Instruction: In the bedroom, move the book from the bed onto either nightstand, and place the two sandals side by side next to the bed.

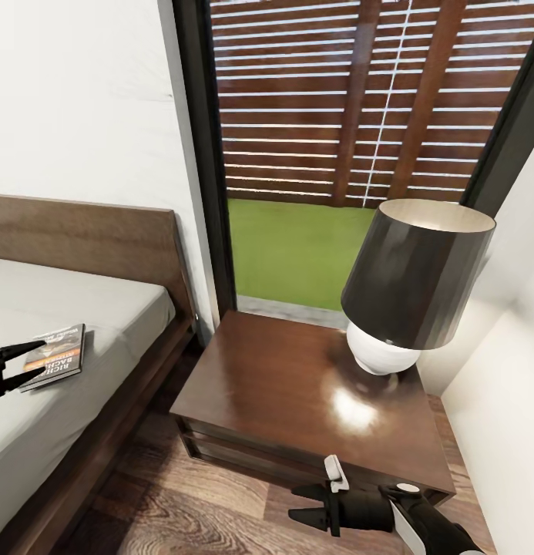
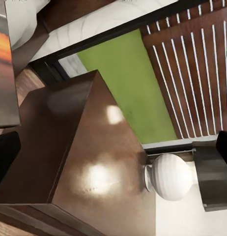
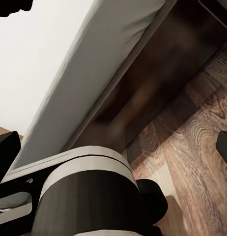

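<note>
My left gripper (image 1: 34, 361) hangs at the left edge of the head view, its two black fingers spread apart with their tips just at the near edge of the thin dark paperback book (image 1: 57, 356), whose orange-red band carries white letters. I cannot tell whether the tips touch it. The book lies flat on the plain light-grey mattress of the low bed (image 1: 82, 308), near the bed's right edge and not far from the dark wooden headboard (image 1: 89, 239).

To the right of the bed stands the small dark reddish-brown wooden nightstand (image 1: 282, 385) with a glossy top; it serves as the bench here. On its far right part sits the lamp (image 1: 413, 285) with a black shade and round white base. My left wrist view looks across the same bench top (image 2: 89, 152) to that lamp base (image 2: 170, 177).

My right gripper (image 1: 307, 502) is low in front of the nightstand's near edge, above the brown wooden plank floor (image 1: 189, 509), its black fingers parted and holding nothing. Behind the nightstand is a tall window (image 1: 351, 154) with brown slatted blinds and green ground beyond.
</note>
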Robot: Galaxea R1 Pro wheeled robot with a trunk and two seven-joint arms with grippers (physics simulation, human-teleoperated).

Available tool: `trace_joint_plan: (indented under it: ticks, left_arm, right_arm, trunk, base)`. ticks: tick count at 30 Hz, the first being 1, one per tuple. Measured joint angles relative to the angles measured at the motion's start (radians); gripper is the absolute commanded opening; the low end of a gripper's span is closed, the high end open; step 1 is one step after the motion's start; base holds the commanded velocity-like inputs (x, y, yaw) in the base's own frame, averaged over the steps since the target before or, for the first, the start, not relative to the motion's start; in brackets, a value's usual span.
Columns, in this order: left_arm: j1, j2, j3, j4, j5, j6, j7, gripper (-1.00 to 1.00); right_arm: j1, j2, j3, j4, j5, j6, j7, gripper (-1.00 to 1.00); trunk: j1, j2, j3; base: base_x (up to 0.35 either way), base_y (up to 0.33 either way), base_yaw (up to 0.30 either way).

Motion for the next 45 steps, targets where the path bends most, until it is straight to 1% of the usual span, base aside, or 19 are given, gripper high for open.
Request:
trace_joint_plan:
  ticks: [6,17,21,22,29,30,32,36,40,45]
  left_arm:
    - [0.002,-0.004,-0.001,0.027,-0.002,-0.027,-0.014,1.00]
    - [0.006,-0.019,-0.001,0.037,-0.003,-0.048,-0.020,1.00]
    - [0.006,-0.033,-0.001,0.037,-0.003,-0.049,-0.019,1.00]
    - [0.006,-0.033,0.000,0.037,-0.003,-0.049,-0.019,1.00]
    - [0.006,-0.080,-0.001,0.036,-0.008,-0.052,-0.014,1.00]
    - [0.006,-0.081,0.000,0.036,-0.008,-0.052,-0.014,1.00]
    - [0.006,-0.092,-0.001,0.036,-0.016,-0.053,-0.013,1.00]
    - [0.006,-0.108,0.000,0.036,-0.046,-0.053,-0.013,1.00]
    - [0.006,-0.115,0.002,0.036,-0.072,-0.054,-0.013,1.00]
    - [0.006,-0.118,0.004,0.035,-0.086,-0.054,-0.015,1.00]
  right_arm:
    - [0.000,0.000,-0.001,0.000,0.002,0.003,-0.011,1.00]
    - [0.000,0.000,0.000,0.000,0.003,-0.001,-0.027,1.00]
    - [0.000,0.000,0.000,0.000,0.004,0.000,-0.028,1.00]
    - [0.000,0.000,0.000,0.000,0.004,0.000,-0.028,1.00]
    - [0.000,-0.003,-0.001,0.000,0.005,0.006,-0.029,1.00]
    - [0.000,-0.003,-0.001,0.000,0.005,0.006,-0.029,1.00]
    - [0.000,-0.004,-0.001,0.000,0.004,0.006,-0.028,1.00]
    - [0.000,-0.005,-0.002,0.000,0.003,0.007,-0.028,1.00]
    - [0.000,-0.006,-0.003,0.000,-0.001,0.007,-0.027,1.00]
    - [0.000,-0.006,-0.005,0.000,-0.002,0.007,-0.026,1.00]
  trunk:
    - [0.000,0.000,0.000]
    - [0.000,0.000,0.000]
    - [0.000,0.000,0.000]
    - [0.000,0.000,0.000]
    - [0.000,0.000,0.000]
    - [0.000,0.000,0.000]
    - [0.000,0.000,0.000]
    - [0.000,0.000,0.000]
    - [0.000,0.000,0.000]
    - [0.000,0.000,0.000]
  base:
    - [0.000,0.000,0.000]
    - [0.000,0.000,0.000]
    - [0.000,0.000,0.000]
    - [0.000,0.000,0.000]
    - [-0.036,0.000,0.000]
    - [-0.084,0.000,0.000]
    - [-0.102,0.000,0.000]
    - [-0.129,0.000,0.000]
    - [-0.150,0.000,0.000]
    - [-0.149,0.000,0.000]
